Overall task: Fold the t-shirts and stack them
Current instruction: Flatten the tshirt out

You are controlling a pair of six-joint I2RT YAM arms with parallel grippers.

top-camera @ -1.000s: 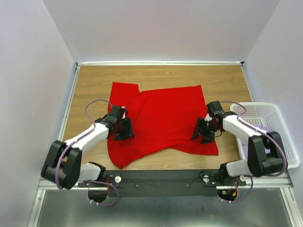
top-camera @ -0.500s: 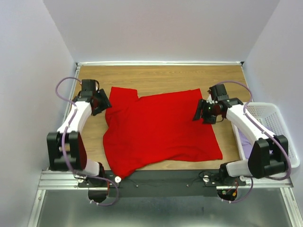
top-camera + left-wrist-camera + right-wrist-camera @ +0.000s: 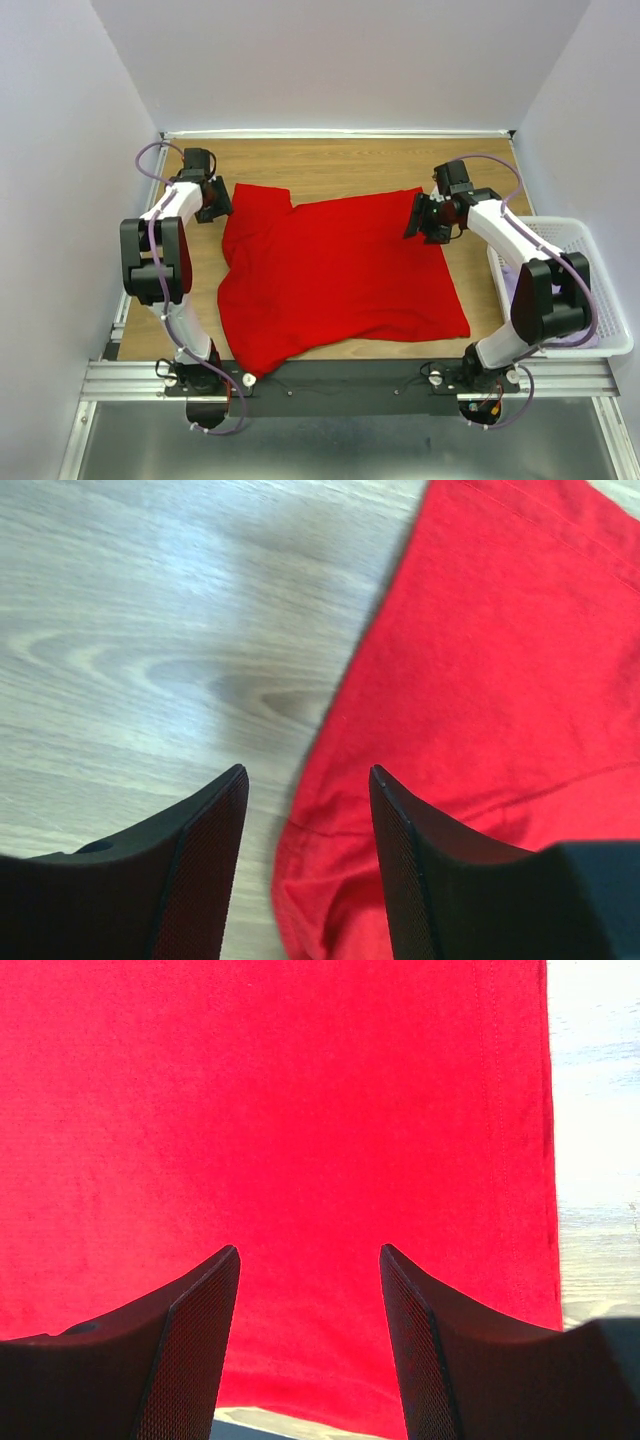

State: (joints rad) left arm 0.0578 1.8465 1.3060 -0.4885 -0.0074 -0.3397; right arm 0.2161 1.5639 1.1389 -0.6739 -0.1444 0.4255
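Note:
A bright red t-shirt [image 3: 335, 270] lies spread out on the wooden table, with a sleeve at the far left. My left gripper [image 3: 221, 203] is at that far-left sleeve corner. In the left wrist view it [image 3: 308, 780] stands open, with the t-shirt's edge [image 3: 480, 680] lying between and under its fingers. My right gripper [image 3: 414, 218] hovers at the shirt's far-right corner. The right wrist view shows it [image 3: 310, 1255] open over flat red cloth [image 3: 300, 1100], nothing pinched. Some pale lilac cloth [image 3: 508, 292] shows inside the basket.
A white lattice basket [image 3: 590, 250] sits at the table's right edge, beside my right arm. Bare wood [image 3: 350, 160] runs behind the shirt up to the back wall. The black rail [image 3: 330, 375] carrying the arm bases lines the near edge.
My left gripper swung from the shirt's near-left part to its far-left sleeve corner. My right gripper moved farther back along the right edge. The shirt now lies flatter and wider.

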